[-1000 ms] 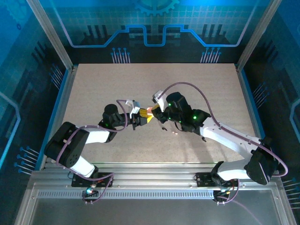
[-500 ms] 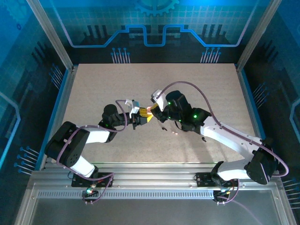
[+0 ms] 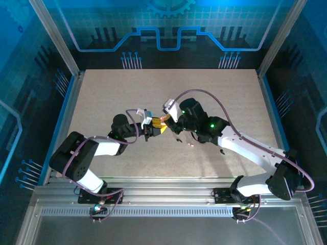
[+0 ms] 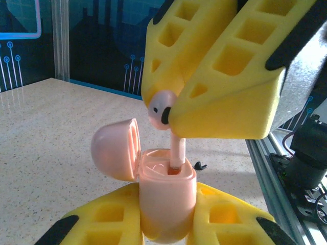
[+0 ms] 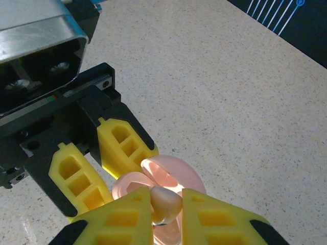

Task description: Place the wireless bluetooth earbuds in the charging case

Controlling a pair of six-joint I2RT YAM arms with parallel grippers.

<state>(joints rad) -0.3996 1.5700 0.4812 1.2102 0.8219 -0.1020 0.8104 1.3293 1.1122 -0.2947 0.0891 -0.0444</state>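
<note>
Honestly, left jaws are clamping the charging case (image 4: 166, 196); right jaws are pinching an earbud (image 4: 161, 108); pushing off-angle is risking jamming the stem (image 4: 177, 152).

No legible txt, labels or nos. on anything here

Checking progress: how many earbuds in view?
4. One whitish earbud pinched in the right claw, stem entering the case; two black ones and a whitish one loose on the table. Others may hide inside it.
</note>
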